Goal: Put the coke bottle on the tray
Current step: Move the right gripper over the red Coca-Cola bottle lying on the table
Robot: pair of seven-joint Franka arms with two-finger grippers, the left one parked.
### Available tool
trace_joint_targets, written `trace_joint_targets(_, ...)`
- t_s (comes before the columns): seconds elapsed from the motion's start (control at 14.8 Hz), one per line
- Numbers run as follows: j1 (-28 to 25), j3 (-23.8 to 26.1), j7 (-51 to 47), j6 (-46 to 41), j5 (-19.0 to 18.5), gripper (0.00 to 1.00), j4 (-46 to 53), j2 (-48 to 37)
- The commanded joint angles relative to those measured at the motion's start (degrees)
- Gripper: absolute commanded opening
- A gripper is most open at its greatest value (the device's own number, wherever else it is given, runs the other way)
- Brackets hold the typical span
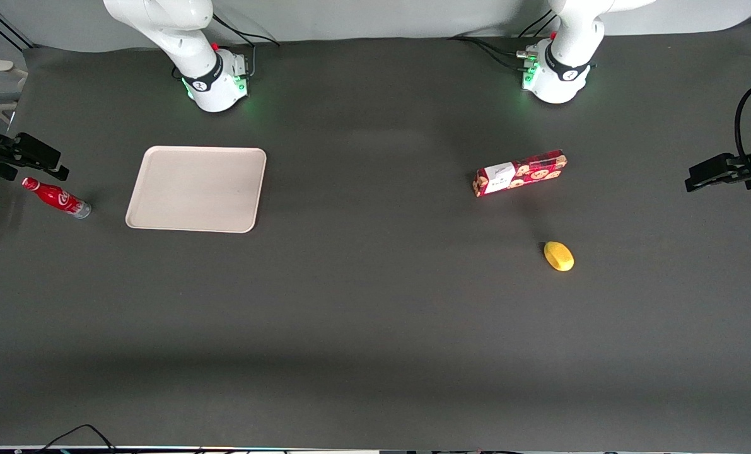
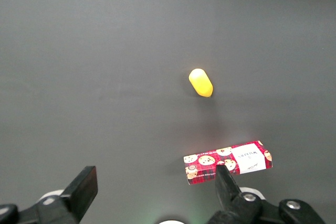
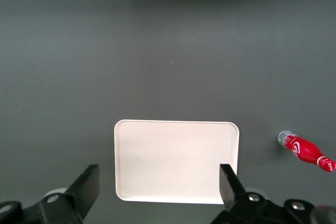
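Note:
The coke bottle (image 1: 57, 198), red with a white logo and silvery base, lies on its side on the dark table at the working arm's end, beside the tray and apart from it. It also shows in the right wrist view (image 3: 305, 150). The beige tray (image 1: 197, 188) lies flat and bare in front of the working arm's base. My gripper (image 3: 159, 190) is open and empty, hovering high above the tray (image 3: 176, 161), with its fingertips (image 3: 89, 184) spread wide. The gripper shows in the front view.
A red cookie box (image 1: 519, 173) and a yellow fruit (image 1: 558, 256) lie toward the parked arm's end; both show in the left wrist view, the box (image 2: 227, 162) and the fruit (image 2: 201, 82). Black grippers (image 1: 16, 157) (image 1: 728, 170) reach in at both sides of the front view.

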State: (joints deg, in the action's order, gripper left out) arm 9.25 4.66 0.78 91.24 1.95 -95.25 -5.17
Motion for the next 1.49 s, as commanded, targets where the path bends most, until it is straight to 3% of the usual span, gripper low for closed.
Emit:
trace_joint_targets(0.0,-0.02,-0.09,-1.13,-0.63,1.13,1.0,0.15,0.25)
trace_joint_targets(0.34,0.24,-0.18,-1.22,-0.71,0.51,1.0,-0.9,1.04)
trace_joint_targets(0.41,0.51,-0.88,-0.79,-0.98,-0.53,1.0,-3.78,0.61)
trace_joint_targets(0.47,0.77,-1.84,0.78,-0.72,-3.85,1.0,-6.76,-0.35)
trace_joint_targets(0.54,0.69,-3.85,4.71,-0.02,-6.06,1.0,-9.14,-1.15)
trace_joint_targets(0.74,1.12,-10.97,13.96,5.85,-6.96,1.0,-16.43,-3.69)
trace_joint_targets(0.95,1.12,-16.94,19.15,18.84,-15.72,1.0,-29.87,-8.52)
trace_joint_targets(1.22,1.12,-28.37,30.22,31.76,-16.01,1.0,-37.71,-9.42)
trace_joint_targets(1.42,1.21,-33.04,34.62,40.31,-16.01,1.0,-42.47,-8.89)
